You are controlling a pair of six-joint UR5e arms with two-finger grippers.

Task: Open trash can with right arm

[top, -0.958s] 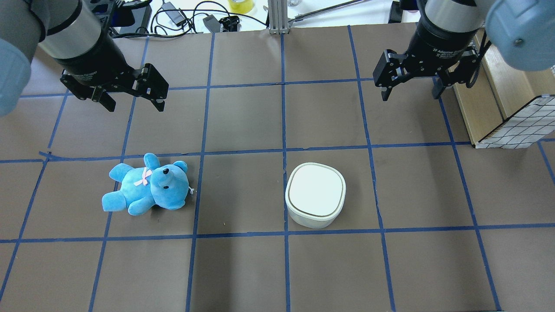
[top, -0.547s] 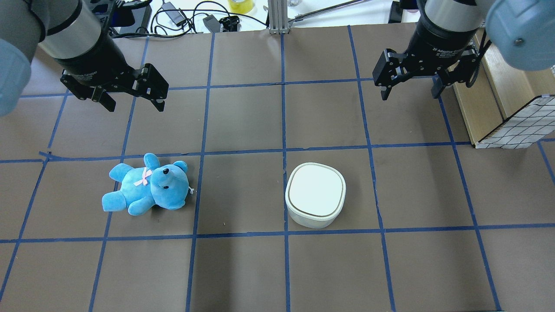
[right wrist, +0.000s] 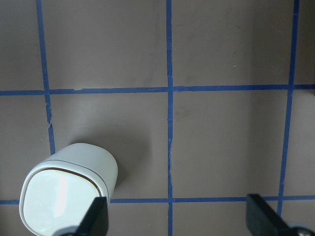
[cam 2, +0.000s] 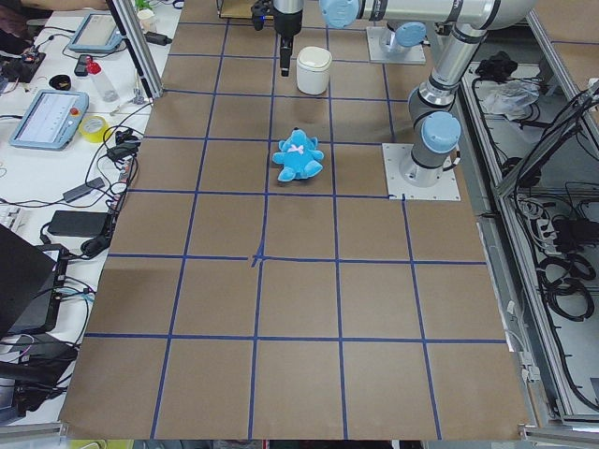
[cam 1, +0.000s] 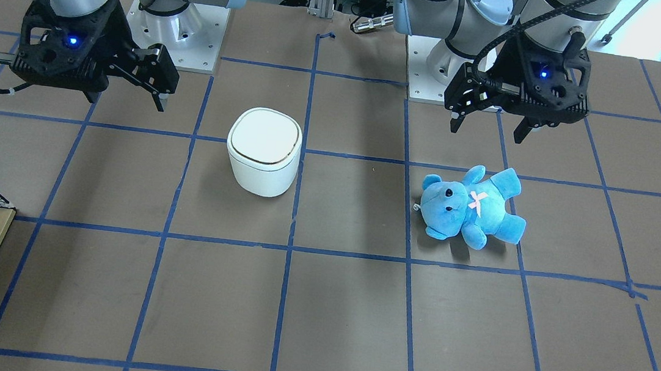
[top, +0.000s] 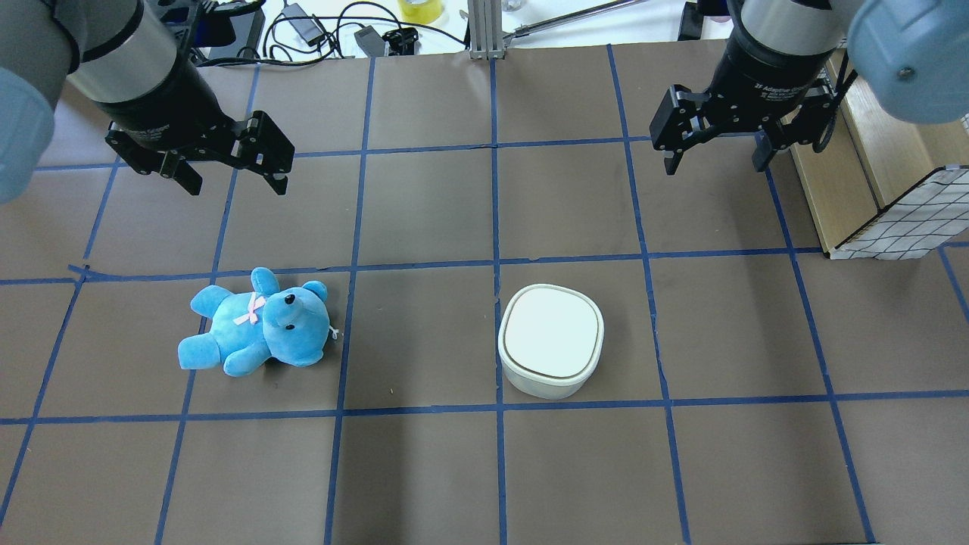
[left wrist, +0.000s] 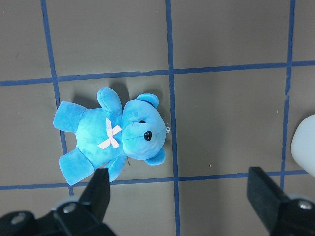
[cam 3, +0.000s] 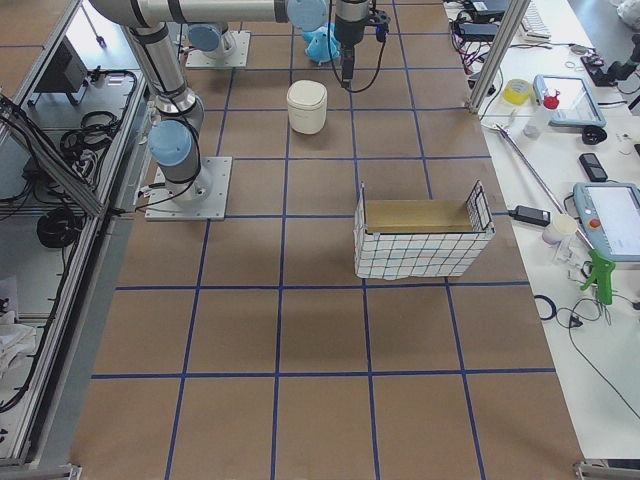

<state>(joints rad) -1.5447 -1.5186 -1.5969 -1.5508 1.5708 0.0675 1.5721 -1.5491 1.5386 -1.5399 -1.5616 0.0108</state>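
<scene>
Trash can (top: 550,341) stands upright a little to the robot's right of the table's (top: 424,469) middle, its flat lid (top: 553,327) closed and level. The right claw (top: 715,168) hangs high above the table, released, its two fingers (top: 671,160) wide apart and holding nothing. In the overhead view it is closer to the far edge and to the edge on the robot's right than the can is, and well apart from it. The right wrist camera agrees: the can shows in the lower left corner of that view, not between the fingers. So I judge that the claw must go down, toward the table's middle and nearer to the robot's edge, before it can reach the lid. The can is a rounded square with no clear long axis, and I cannot tell on which side the lid turns. The left claw (top: 236,185) is also released and empty; it hangs over the half of the table on the robot's left, where the blue teddy bear (top: 257,327) lies, and is farther from the can than the right one. The opening is not yet begun.
</scene>
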